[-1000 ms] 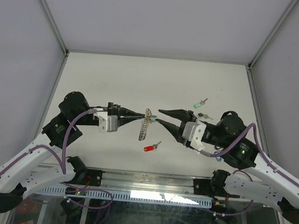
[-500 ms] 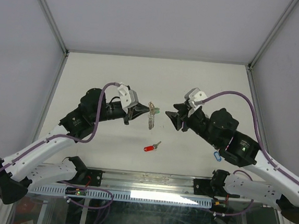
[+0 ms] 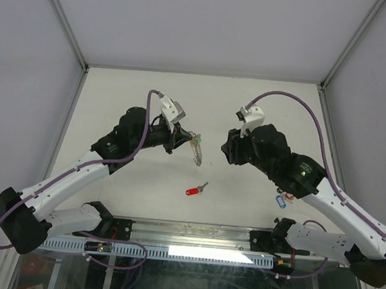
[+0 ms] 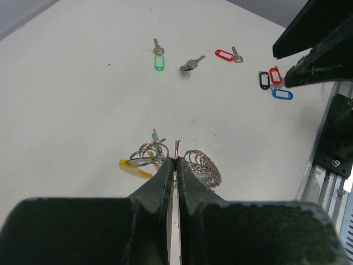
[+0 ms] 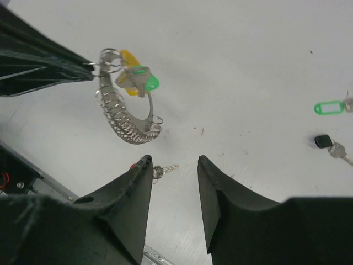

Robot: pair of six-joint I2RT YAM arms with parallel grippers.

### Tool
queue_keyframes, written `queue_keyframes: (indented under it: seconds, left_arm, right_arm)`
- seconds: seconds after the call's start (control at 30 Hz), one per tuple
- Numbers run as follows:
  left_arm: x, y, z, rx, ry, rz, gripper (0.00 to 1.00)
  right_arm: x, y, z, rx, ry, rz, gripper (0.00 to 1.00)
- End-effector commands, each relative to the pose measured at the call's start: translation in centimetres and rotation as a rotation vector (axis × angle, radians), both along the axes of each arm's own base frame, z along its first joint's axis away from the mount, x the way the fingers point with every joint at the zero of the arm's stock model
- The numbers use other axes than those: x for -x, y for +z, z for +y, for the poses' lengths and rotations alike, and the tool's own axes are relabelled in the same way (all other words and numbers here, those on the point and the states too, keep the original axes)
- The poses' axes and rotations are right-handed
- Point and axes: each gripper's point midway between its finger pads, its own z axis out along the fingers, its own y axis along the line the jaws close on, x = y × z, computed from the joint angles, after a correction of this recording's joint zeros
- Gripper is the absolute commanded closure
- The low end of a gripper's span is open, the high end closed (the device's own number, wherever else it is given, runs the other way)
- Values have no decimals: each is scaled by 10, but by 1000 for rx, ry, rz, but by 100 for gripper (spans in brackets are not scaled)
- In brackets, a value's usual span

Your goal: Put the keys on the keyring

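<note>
1. Keyring (image 3: pixel 196 149): a coiled wire loop, pinched at one wire end by the left gripper (image 3: pixel 182 138), whose jaws are clamped tight on it. The loop hangs from the fingertips over mid-table (image 3: pixel 264 103).
2. On the loop, bunched beside the gripped end, are a green-tagged key (image 5: pixel 144 81) and a yellow tag (image 5: pixel 128 57).
3. Right gripper (image 3: pixel 227 151): faces the ring from the right, near but apart. Its jaws are parted with nothing between them.
4. Room: the ring is well away from every table edge, with bare surface from it to the far edge. On the near side a red-tagged key (image 3: pixel 193 190) lies between the ring and the front rail (image 3: pixel 192 236).
5. Only the left wrist view shows all the loose items: a loose green-tagged key (image 4: pixel 159 59), a black-headed key (image 4: pixel 190 65), a red tag with key (image 4: pixel 225 54), and a cluster of black, red and blue tags (image 4: pixel 274 83) near the front edge. From the top, the right arm hides most of these, and a blue tag (image 3: pixel 282 202) peeks out.
6. Only the right wrist view shows the coil's full curve.
</note>
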Motion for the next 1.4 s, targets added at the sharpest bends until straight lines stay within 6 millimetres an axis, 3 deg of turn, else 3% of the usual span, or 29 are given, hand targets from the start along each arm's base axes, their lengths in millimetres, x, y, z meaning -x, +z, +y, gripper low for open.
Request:
queue_keyframes:
  seconds: [0.0,0.27,0.6,0.7,0.9,1.37]
  left_arm:
    - [-4,11,-2,42,7,37,100]
    - [-14,3,13,12,113,41,100]
    - [-12,1,20,7,134,19,100]
    - [-13,-6,24,-19,146,12,100]
    - [-19,-16,35,-68,190,-17,100]
    - [-13,-33,26,-106,110,35,100]
  right_arm:
    - [-11,-5,-15,-87,-69,138,59]
    - [-36,-57,-39,-115,-179,303,57]
    - [-129,-123,-92,-189,-580,418,56]
    - [-156,-142,-117,-175,-699,416,57]
    - [-191,-171,-156,-139,-853,422,61]
    - [-244,-202,-168,-74,-916,446,61]
